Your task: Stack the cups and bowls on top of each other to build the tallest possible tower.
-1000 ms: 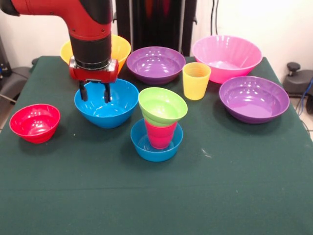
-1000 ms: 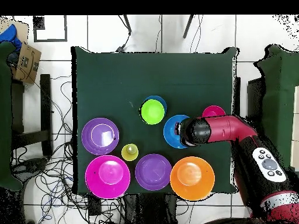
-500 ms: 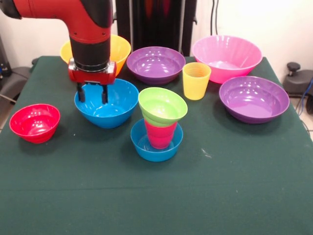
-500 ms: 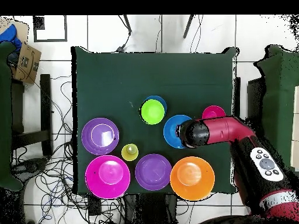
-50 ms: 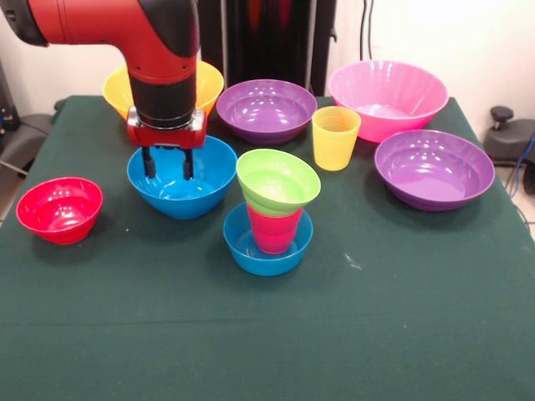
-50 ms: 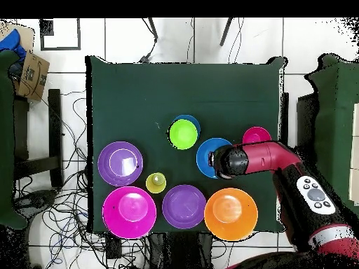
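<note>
Front view: a red and black robot arm reaches down over a green-covered table (image 5: 401, 334). Its gripper (image 5: 167, 163) hangs inside the medium blue bowl (image 5: 182, 177), fingers fully open and holding nothing, one either side of the bowl's far rim or just within it; which is hard to tell.

The step in hand looks like picking up this blue bowl. Next, the fingers would need to pinch its rim, lift, and carry it right onto the tower (image 5: 272, 219).

The tower stands near the table's middle, just right of the blue bowl: a small blue bowl (image 5: 267, 249) as base, a red cup (image 5: 274, 230) standing in it, and a lime green bowl (image 5: 277, 182) on top, tilted slightly.

A yellow cup (image 5: 335, 138) stands farther back, apart.
</note>
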